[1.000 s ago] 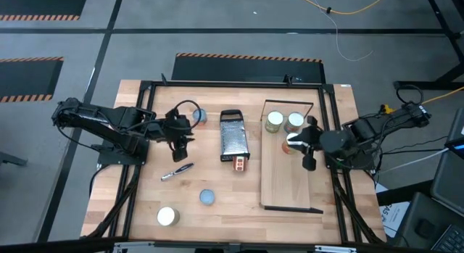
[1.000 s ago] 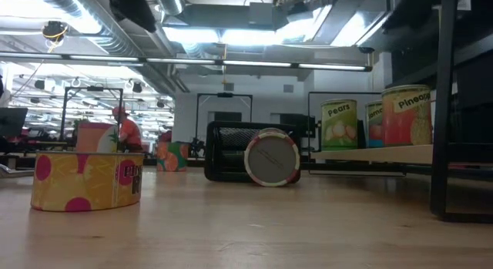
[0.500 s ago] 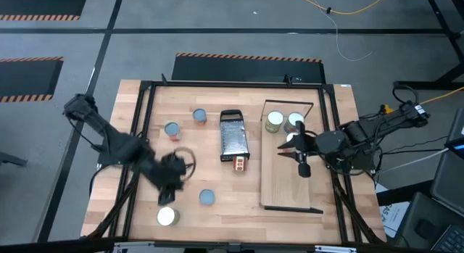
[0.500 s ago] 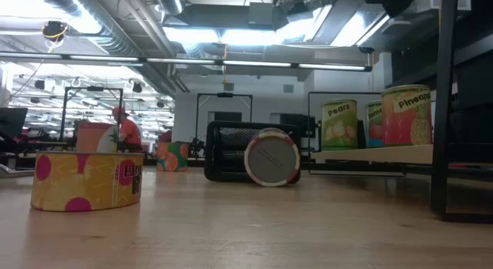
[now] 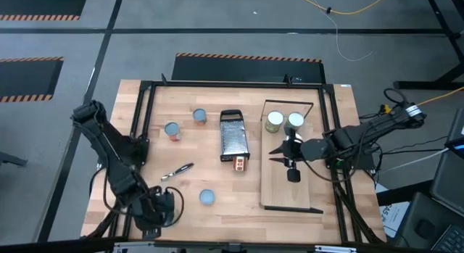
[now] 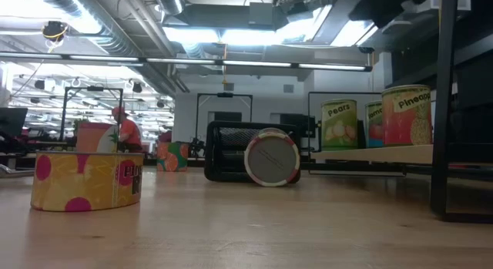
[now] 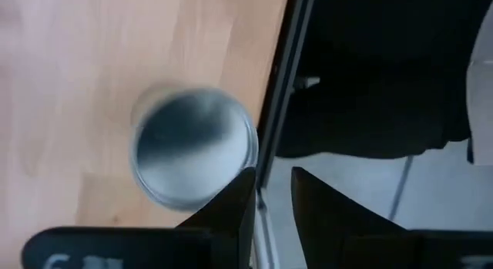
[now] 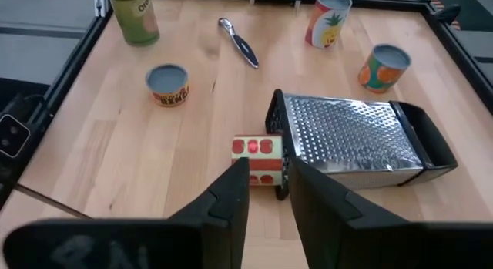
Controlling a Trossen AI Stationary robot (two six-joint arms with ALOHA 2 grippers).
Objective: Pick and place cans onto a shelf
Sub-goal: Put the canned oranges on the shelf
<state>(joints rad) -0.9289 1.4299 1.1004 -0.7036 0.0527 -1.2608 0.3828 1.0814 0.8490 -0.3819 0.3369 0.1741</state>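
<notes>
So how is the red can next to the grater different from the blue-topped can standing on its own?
The red can lies on its side; the blue-topped can stands upright. The red can rests against the grater; the blue-topped can touches nothing else. The red can's label is red with pale patches, the blue-topped can's mostly orange. Both sit on the tabletop, neither on the shelf.

Bright, even overhead lighting; glaring ceiling fluorescent strips (image 6: 254, 34) at twelve o'clock. The round silver-topped can (image 7: 192, 149) is motion-blurred; shadows are soft.
</notes>
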